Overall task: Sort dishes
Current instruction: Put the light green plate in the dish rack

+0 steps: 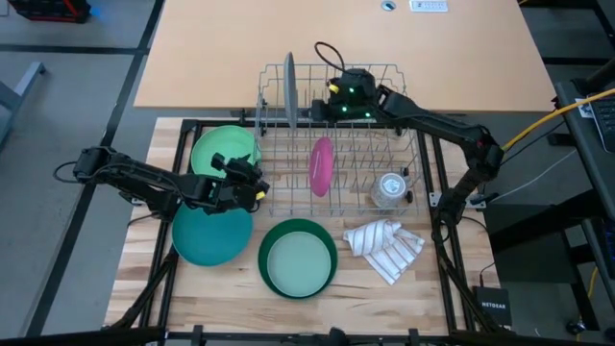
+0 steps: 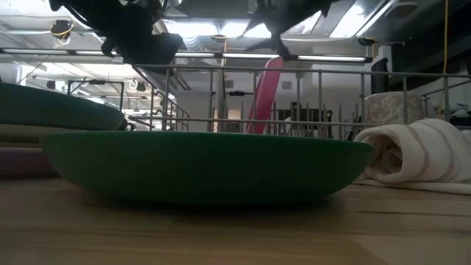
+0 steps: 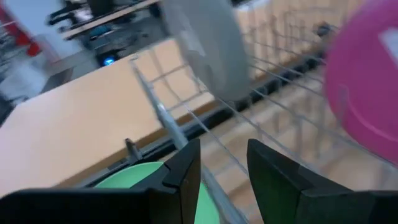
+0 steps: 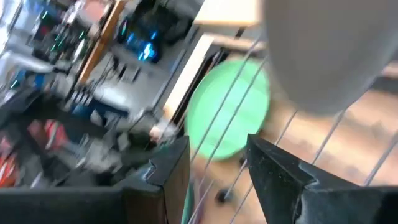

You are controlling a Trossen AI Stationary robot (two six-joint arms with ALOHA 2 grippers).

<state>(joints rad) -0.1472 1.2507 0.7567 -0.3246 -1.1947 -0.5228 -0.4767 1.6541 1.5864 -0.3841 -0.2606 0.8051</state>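
A wire dish rack (image 1: 336, 144) holds a grey plate (image 1: 289, 91) and a pink plate (image 1: 321, 165), both on edge between its tines. A light green plate (image 1: 223, 149) lies left of the rack. A teal plate (image 1: 211, 234) and a dark green bowl (image 1: 298, 258) lie nearer the front. My left gripper (image 1: 259, 185) is open and empty at the rack's left side, above the table. My right gripper (image 1: 325, 99) is open and empty over the rack's far part, just right of the grey plate (image 4: 323, 50).
A clear glass cup (image 1: 389, 189) sits in the rack's right part. A white striped cloth (image 1: 384, 248) lies crumpled at the front right. In the low view, a purple dish edge (image 2: 22, 158) shows under the teal plate (image 2: 51, 107). A tan tabletop (image 1: 336, 48) lies beyond the rack.
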